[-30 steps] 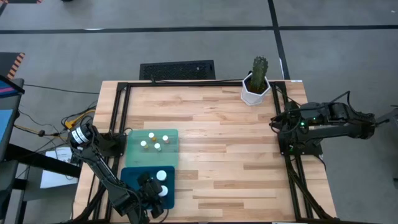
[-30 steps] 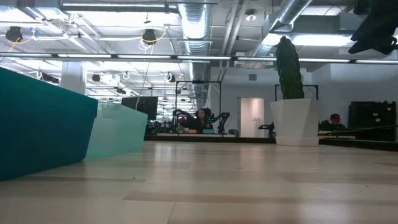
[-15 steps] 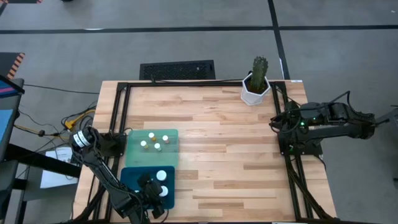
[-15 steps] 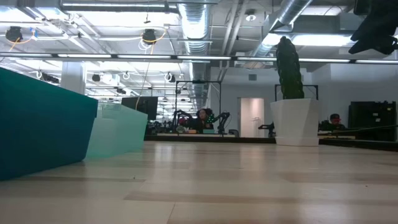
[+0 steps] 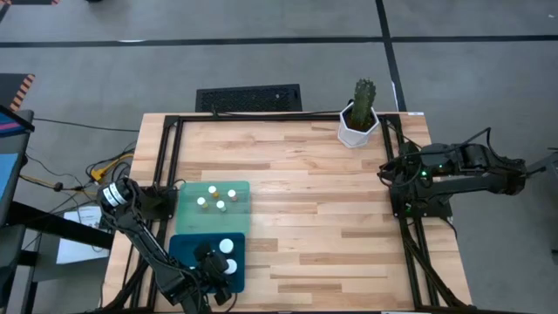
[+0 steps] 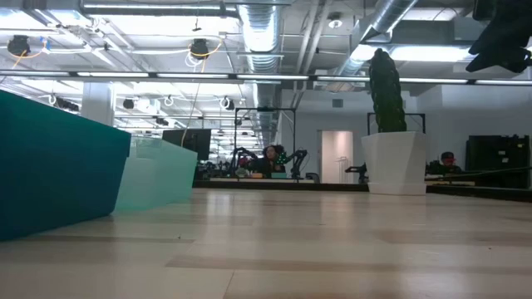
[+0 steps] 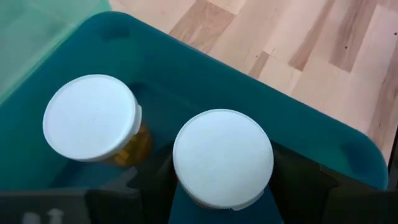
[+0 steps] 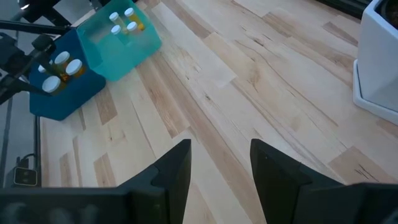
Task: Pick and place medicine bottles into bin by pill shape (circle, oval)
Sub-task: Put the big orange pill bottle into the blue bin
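My left gripper [image 5: 220, 272] reaches into the dark teal bin [image 5: 193, 253] at the table's near left and is shut on a white-capped medicine bottle [image 7: 222, 157]. A second bottle [image 7: 91, 117] with an amber body stands upright beside it in the same bin. The right wrist view shows four caps in that bin [image 8: 62, 93]. The pale green bin [image 5: 240, 209] just behind it holds several bottles [image 5: 212, 189]. My right gripper [image 8: 217, 168] hangs open over the table's right side, far from the bins. My left gripper has the bottle between its two fingers [image 7: 298, 180], which sit on opposite sides of the body just under the cap [image 7: 186, 186]. The fingers slant down from the near side. The bottle stands upright inside the bin; the wide cap hides the contact and the bottle's base.
A white pot with a green cactus [image 5: 359, 120] stands at the far right of the wooden table [image 5: 331, 218]. A black keyboard-like slab [image 5: 248, 98] lies beyond the far edge. The table's black frame rails [image 5: 166, 157] run along its sides.
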